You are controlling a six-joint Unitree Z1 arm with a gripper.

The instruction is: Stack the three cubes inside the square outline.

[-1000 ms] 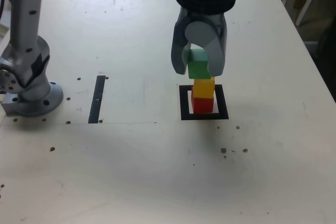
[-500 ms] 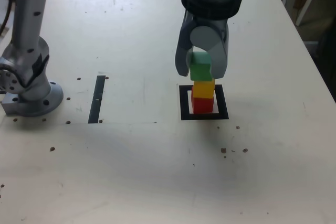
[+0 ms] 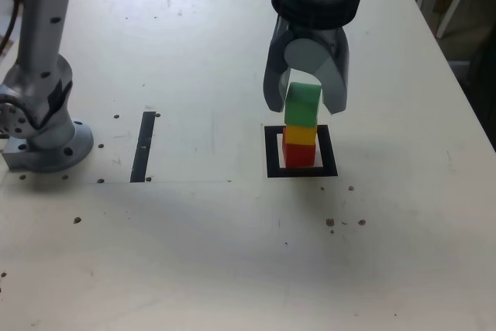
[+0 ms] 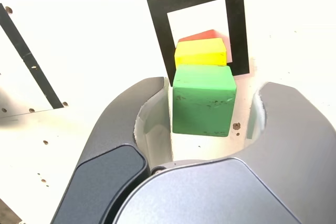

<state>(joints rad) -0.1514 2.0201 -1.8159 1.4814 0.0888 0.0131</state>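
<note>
A: Where does the exterior view sit?

B: High, off the arm, looking down and across the table [image 3: 232, 253] from its near edge. The arm's base [image 3: 43, 133] stands at the exterior view's left.

A: And the wrist view?

B: Close in, just behind the gripper [image 4: 210, 114], looking down past its jaws at the tabletop.

A: What do the 2 views share?

B: The stack of 3 cubes [image 3: 301, 125], the square outline [image 3: 271, 153] under it, the black strip [image 3: 143, 145] and the gripper.
</note>
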